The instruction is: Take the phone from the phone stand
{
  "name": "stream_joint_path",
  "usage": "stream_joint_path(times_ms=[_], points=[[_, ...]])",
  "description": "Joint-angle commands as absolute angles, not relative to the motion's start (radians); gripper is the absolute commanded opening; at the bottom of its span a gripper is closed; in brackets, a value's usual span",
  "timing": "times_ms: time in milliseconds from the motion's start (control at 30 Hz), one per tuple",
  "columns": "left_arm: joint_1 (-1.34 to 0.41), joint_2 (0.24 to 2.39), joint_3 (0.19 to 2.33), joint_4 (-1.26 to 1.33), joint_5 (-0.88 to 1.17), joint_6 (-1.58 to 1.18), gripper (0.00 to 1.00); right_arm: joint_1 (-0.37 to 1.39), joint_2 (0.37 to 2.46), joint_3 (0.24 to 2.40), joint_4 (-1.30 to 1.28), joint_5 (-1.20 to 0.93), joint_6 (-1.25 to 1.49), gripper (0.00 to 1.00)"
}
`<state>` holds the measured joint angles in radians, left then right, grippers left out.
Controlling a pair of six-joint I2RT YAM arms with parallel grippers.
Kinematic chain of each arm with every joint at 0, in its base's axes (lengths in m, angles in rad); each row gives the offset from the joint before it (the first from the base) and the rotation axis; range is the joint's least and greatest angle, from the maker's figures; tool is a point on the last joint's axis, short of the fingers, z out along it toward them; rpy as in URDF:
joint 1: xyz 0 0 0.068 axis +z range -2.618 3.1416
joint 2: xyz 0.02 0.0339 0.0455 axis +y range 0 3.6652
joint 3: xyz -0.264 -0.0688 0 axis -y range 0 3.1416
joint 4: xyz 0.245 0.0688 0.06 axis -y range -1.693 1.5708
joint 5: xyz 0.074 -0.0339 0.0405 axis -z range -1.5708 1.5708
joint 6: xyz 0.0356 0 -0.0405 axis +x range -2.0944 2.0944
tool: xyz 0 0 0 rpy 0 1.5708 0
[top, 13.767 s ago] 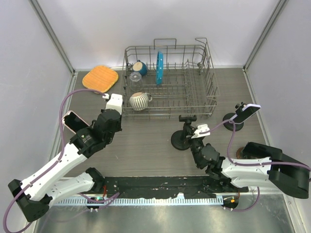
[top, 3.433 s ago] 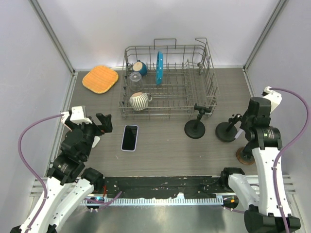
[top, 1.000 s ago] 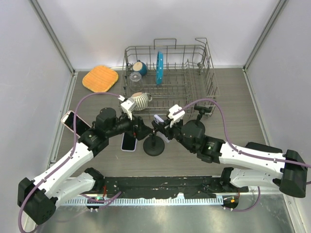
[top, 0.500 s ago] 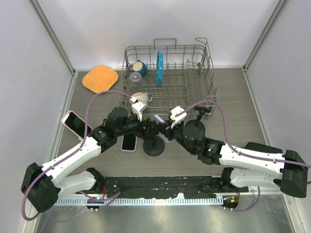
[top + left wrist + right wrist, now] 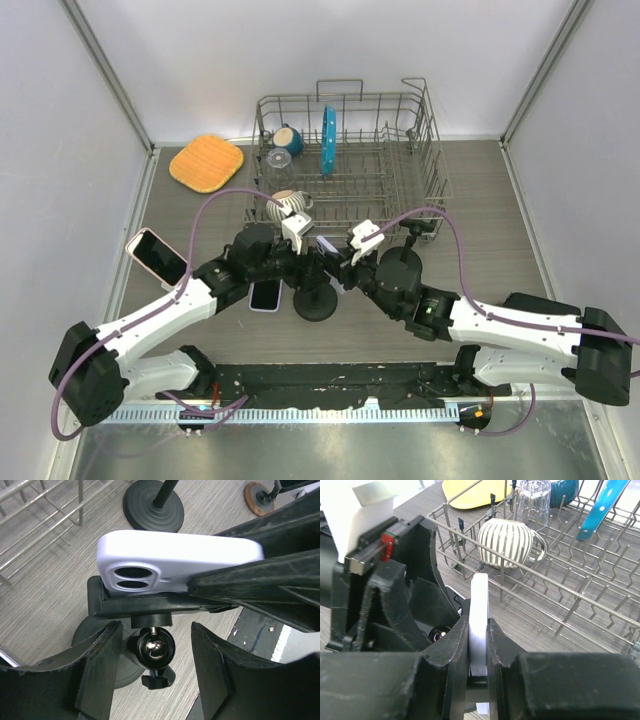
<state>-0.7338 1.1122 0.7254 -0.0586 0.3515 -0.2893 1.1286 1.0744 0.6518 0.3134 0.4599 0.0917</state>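
Right wrist view: pinching the phone (image 5: pixel 480 597) edge-on, mid-frame, in the right claw (image 5: pixel 479 630). Left wrist only: resting on the phone stand (image 5: pixel 125 607); straddling the ball joint (image 5: pixel 154 649) below with the left claw (image 5: pixel 155 647), parted, gripping nothing.

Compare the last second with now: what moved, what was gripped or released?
In the last second the left gripper moved right, up to the phone stand, and its jaws narrowed either side of the stand's neck, not touching it. The right gripper stayed clamped on the phone, still seated in the stand. The black phone and the dish rack did not move.
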Motion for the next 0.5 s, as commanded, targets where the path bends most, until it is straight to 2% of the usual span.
stream_joint_path(times_ms=[0,133,233,367,467], points=[[-0.739,1.141,0.75,-0.035,0.365,-0.321,0.58,1.146,1.072,0.617,0.413,0.465,0.146,0.01],[-0.739,1.157,0.755,-0.048,0.364,-0.341,0.49,1.149,1.045,0.577,0.451,0.469,0.149,0.01],[-0.739,1.155,0.755,-0.054,0.35,-0.357,0.38,1.155,1.026,0.543,0.483,0.477,0.144,0.01],[-0.739,1.144,0.75,-0.049,0.336,-0.385,0.12,1.172,1.025,0.512,0.512,0.488,0.13,0.01],[-0.738,1.131,0.739,-0.029,0.328,-0.42,0.01,1.184,1.042,0.486,0.538,0.497,0.129,0.01]])
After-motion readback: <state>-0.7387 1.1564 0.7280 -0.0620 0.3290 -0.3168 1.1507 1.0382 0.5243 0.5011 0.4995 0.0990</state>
